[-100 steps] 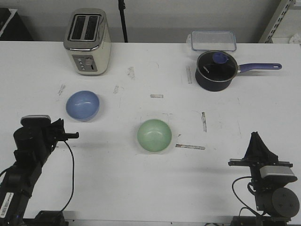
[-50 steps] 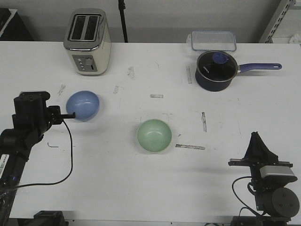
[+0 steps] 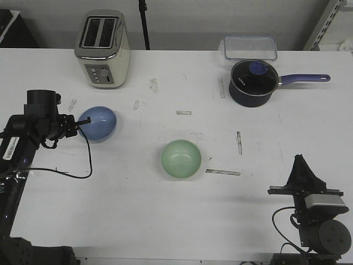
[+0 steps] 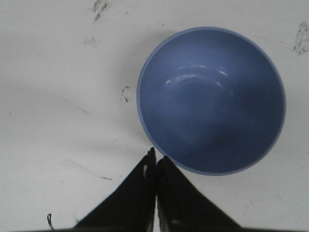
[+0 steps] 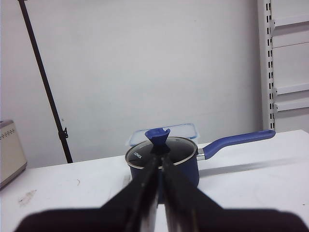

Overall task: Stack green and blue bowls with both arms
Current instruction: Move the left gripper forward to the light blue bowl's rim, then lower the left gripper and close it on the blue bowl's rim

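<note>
The blue bowl (image 3: 97, 123) sits upright on the white table at the left; it fills the left wrist view (image 4: 211, 99). The green bowl (image 3: 181, 158) sits upright near the table's middle, apart from the blue one. My left gripper (image 3: 86, 118) is shut and empty, its tips (image 4: 157, 157) just at the blue bowl's left rim, above the table. My right gripper (image 3: 300, 161) is shut and empty at the front right, far from both bowls; in the right wrist view its fingers (image 5: 159, 162) point toward the saucepan.
A toaster (image 3: 103, 48) stands at the back left. A dark saucepan (image 3: 252, 81) with a purple handle and a clear lidded box (image 3: 250, 46) stand at the back right. Tape marks lie near the green bowl.
My left arm has swung forward from the front left to the blue bowl's left rim. The right arm and both bowls have not moved.
</note>
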